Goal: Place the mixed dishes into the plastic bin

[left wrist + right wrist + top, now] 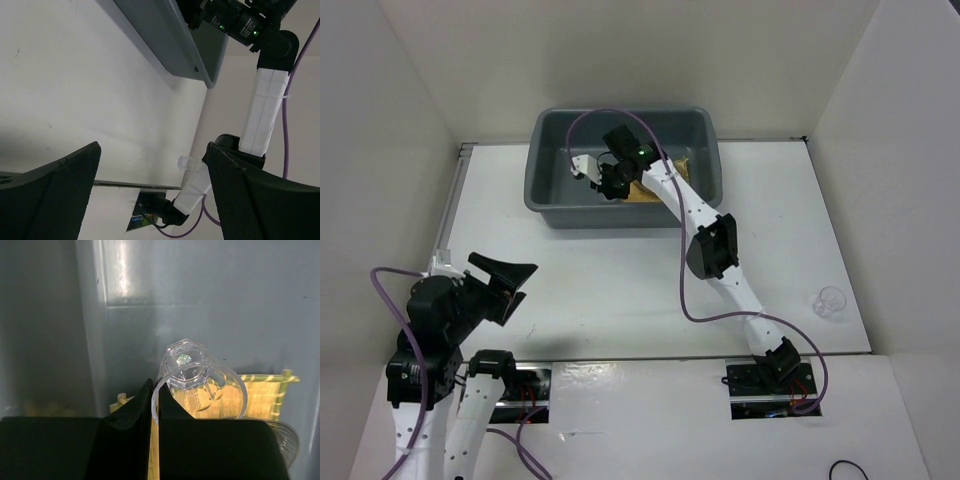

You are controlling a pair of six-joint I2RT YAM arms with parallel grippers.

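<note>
The grey plastic bin (545, 185) stands at the back of the table. My right gripper (603, 172) hangs inside it, shut on the rim of a clear glass cup (197, 377), one finger inside the cup and one outside. Below the cup the yellow bamboo mat (257, 397) lies on the bin floor, also seen in the top view (655, 190). The edge of a translucent round plate (285, 437) rests on the mat. A second clear glass cup (828, 301) stands on the table at the right, also in the left wrist view (187, 163). My left gripper (510, 285) is open and empty near the table's front left.
White walls enclose the table on the left, back and right. The right arm's links (710, 245) stretch across the middle of the table toward the bin. The bin's outer wall (170, 42) shows in the left wrist view.
</note>
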